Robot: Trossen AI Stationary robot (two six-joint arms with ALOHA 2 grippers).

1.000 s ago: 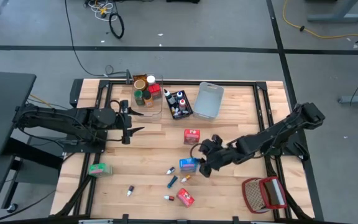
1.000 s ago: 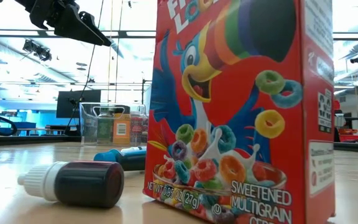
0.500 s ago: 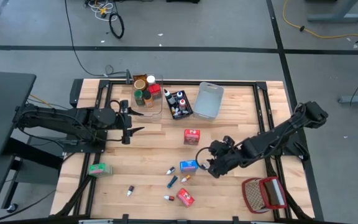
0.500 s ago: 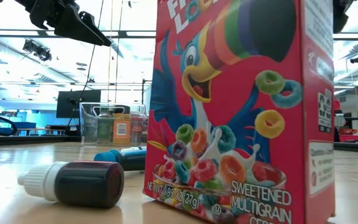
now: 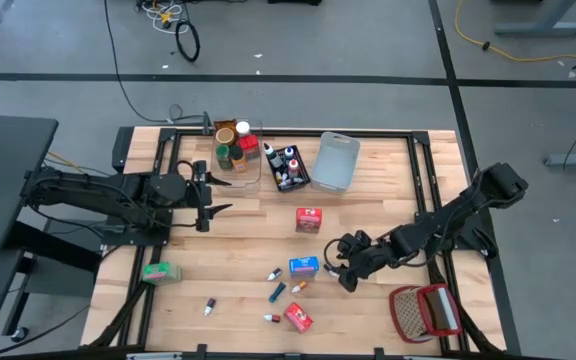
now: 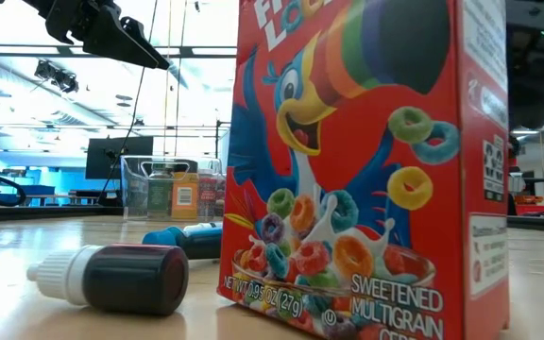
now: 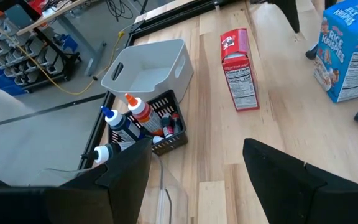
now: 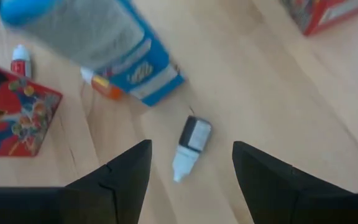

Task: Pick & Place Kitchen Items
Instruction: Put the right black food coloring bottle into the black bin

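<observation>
A: Right claw has pulled back toward lower right of the high view since a second ago. It was touching the blue box; now there's a clear gap, box standing alone on the desk at centre-bottom.

B: Fingers?

A: Spread wide, empty. Right wrist view has both dark fingers apart, with a small white-capped tube lying on the wood between and beyond them, blue box farther out.

B: Blue box shifted?

A: Barely, if at all. Red box above it, same spot.

B: Left arm?

A: No change. Left claw hangs at left-centre of the high view, jaws wide, nothing in them. Its wrist view looks at the grey-blue bin, the black bin of small bottles and the red box standing upright.

B: Rest of the items?

A: Green box lower left, froot-loops box bottom centre, tubes scattered between. Clear bin of jars at upper centre. Wire basket lower right. Low view: the froot-loops box fills the frame, dark tube lying beside it.
</observation>
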